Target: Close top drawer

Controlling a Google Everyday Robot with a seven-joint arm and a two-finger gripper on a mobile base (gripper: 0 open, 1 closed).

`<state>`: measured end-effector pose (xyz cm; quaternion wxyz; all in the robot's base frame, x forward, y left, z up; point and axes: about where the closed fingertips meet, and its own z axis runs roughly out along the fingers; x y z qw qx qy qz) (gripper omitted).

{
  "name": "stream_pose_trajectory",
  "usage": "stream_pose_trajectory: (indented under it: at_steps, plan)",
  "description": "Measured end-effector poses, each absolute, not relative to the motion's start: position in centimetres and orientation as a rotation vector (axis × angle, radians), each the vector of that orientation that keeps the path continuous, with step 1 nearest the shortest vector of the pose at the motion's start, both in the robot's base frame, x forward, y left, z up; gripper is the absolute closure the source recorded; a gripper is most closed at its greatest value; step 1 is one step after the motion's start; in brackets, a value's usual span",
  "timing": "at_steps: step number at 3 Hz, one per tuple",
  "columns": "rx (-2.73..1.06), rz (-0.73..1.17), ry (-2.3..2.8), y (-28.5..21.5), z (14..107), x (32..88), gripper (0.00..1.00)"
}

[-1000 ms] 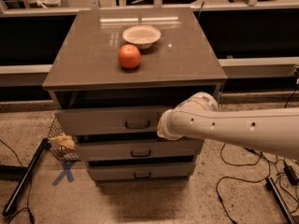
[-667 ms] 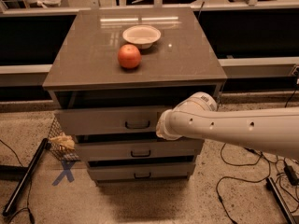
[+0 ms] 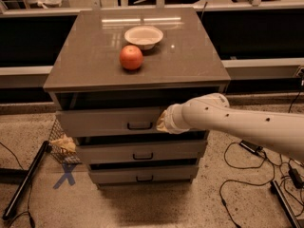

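Note:
The top drawer (image 3: 104,122) of the grey-brown cabinet stands a little way out, with a dark gap above its front panel. Its small dark bar handle (image 3: 140,126) is at the centre. My gripper (image 3: 161,121) is at the end of the white arm (image 3: 237,122) that reaches in from the right. It sits against the drawer's front panel, just right of the handle. The arm's wrist hides the right part of the panel.
A red apple (image 3: 131,57) and a white bowl (image 3: 143,36) rest on the cabinet top (image 3: 190,56). Two shorter drawers (image 3: 142,153) lie below. A wire basket (image 3: 61,145) and a dark pole (image 3: 26,179) are on the floor at left, cables (image 3: 247,148) at right.
My gripper has shifted slightly left along the top drawer's front, closer to the handle. The drawer's position looks about the same.

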<state>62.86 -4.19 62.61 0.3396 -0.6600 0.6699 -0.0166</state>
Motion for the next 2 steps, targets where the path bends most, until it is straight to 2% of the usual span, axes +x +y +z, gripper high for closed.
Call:
stream_pose_trajectory:
  at_steps: [2]
  plan:
    - [-1.679,-0.021,1.68,-4.29,63.51,64.13,1.0]
